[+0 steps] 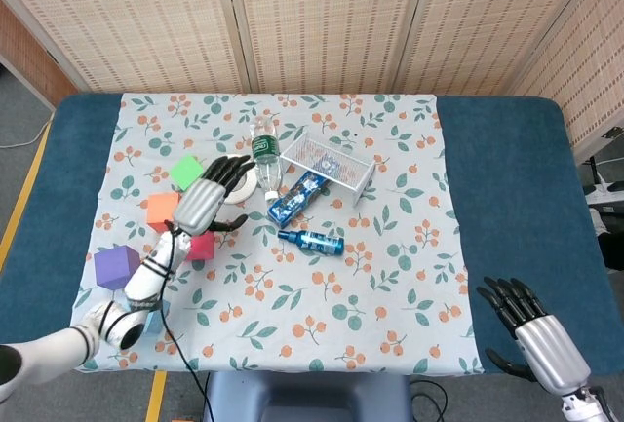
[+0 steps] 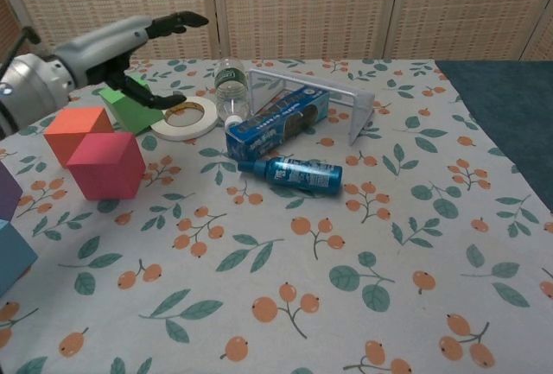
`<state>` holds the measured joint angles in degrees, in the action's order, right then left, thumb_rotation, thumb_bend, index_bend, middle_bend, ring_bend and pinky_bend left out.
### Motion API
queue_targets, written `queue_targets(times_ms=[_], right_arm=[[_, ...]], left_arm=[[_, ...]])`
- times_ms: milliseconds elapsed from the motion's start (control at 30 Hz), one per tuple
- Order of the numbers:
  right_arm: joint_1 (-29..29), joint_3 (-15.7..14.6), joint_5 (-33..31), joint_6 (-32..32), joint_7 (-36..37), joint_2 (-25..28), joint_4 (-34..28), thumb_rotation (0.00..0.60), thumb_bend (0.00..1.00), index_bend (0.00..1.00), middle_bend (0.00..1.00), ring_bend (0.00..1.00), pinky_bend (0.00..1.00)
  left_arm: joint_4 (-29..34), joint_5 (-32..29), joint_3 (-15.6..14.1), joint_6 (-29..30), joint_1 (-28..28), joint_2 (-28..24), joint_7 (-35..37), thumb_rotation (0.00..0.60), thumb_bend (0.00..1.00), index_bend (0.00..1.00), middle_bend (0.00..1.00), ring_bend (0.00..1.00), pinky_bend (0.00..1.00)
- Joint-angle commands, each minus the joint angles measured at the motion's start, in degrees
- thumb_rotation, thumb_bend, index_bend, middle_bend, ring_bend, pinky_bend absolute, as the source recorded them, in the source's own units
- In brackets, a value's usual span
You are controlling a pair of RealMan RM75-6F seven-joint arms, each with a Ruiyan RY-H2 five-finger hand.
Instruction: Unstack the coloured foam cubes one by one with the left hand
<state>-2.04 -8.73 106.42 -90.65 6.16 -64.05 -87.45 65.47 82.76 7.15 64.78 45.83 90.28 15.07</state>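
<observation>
Above pink cube, left robot hand spread, empty; green cube apart

The head view looks down from high up at the whole table, from the robot's side. It sits far back, so both blue ends and the screen wall behind show. The chest view sits low and near, looking across the flowered cloth toward the far wall. Both views share the cloth's middle: the basket, bottle and cubes.
</observation>
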Motion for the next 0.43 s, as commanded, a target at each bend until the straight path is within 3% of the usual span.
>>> queue_targets(times_ms=[33,100,167,267,433], right_arm=[[0.8,1.11,-0.6,-1.49,-2.36,-1.09,0.59,0.6,0.17,0.0,0.0,0.0,0.0],[1.31,1.65,-0.88,-2.48,-3.31,-1.91,0.79,0.6,0.17,0.0,0.0,0.0,0.0],[1.58,1.67,-0.76,-2.95,-3.47,-2.2,0.8,0.6,0.17,0.0,0.0,0.0,0.0],[1.81,1.38,-0.36,-3.22,-3.46,-2.08,0.63,0.6,0.17,0.0,0.0,0.0,0.0],[2.19,0.76,0.5,-3.62,-3.61,-1.58,-0.07,0.6,0.17,0.0,0.0,0.0,0.0]], left_arm=[[26.4,8.07,-16.56,20.32,-21.45,-18.88,-20.16,0.6,0.31,0.0,0.0,0.0,0.01],[24.7,9.45,-19.99,27.03,-28.4,-18.53,-22.84,0.6,0.31,0.0,0.0,0.0,0.0],[21.12,9.56,-20.91,31.77,-33.26,-16.69,-22.4,0.6,0.31,0.0,0.0,0.0,0.0],[21.31,8.18,-21.91,30.83,-35.72,-17.84,-25.65,0.6,0.33,0.0,0.0,0.0,0.0],[22.83,6.73,-20.16,29.28,-36.59,-19.89,-23.83,0.6,0.33,0.0,0.0,0.0,0.0]])
